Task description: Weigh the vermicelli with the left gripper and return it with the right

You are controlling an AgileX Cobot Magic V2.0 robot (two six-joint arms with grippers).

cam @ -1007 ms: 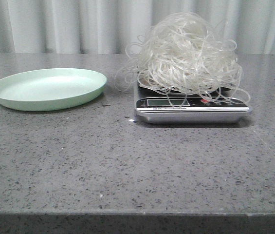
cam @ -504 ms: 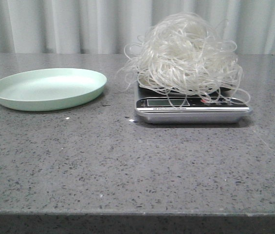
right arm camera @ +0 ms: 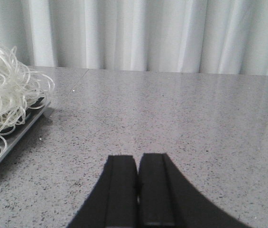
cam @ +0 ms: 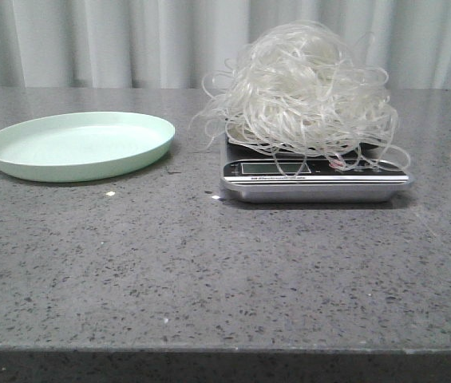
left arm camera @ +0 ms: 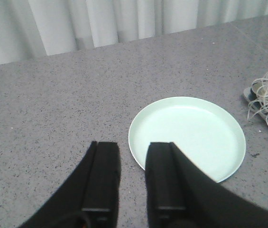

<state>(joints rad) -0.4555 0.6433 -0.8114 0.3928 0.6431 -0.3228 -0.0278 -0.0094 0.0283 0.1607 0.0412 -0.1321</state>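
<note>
The vermicelli (cam: pixel 305 88) hides the scale (cam: pixel 314 180) platform and spills over its display, whose reading is too small to tell, while both wrist views cut scale and noodles off at their edges.

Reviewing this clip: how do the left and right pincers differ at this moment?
The left pincer has its fingers apart with a clear gap, while the right pincer has its fingers pressed together. The left pincer hangs beside the empty green plate; the right pincer is over bare table, with the vermicelli on the scale off to one side. Both are black and hold nothing.
</note>
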